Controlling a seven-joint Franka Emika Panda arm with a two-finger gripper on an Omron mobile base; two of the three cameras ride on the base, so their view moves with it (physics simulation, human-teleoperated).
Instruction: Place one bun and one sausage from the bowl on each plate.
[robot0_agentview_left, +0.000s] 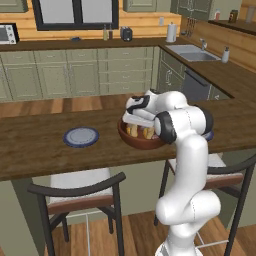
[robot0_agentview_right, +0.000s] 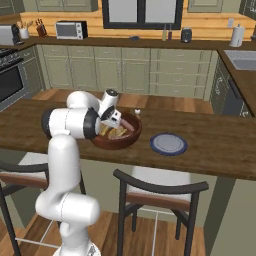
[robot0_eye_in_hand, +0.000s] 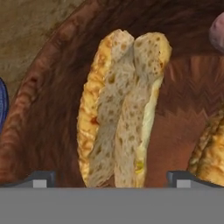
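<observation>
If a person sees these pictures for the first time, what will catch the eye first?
First the white arm, bent over the dark wooden bowl in the middle of the counter. In the hand view a split golden bun lies in that bowl, framed by the tips of the open gripper. An empty blue-grey plate lies on the counter beside the bowl.

even soft render light, faint shadows, no glare; hand view coarse, pixelated.

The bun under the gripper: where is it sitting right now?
In the hand view the bun lies inside the bowl, between the open gripper's fingertips, with a second bun at the right edge.
</observation>
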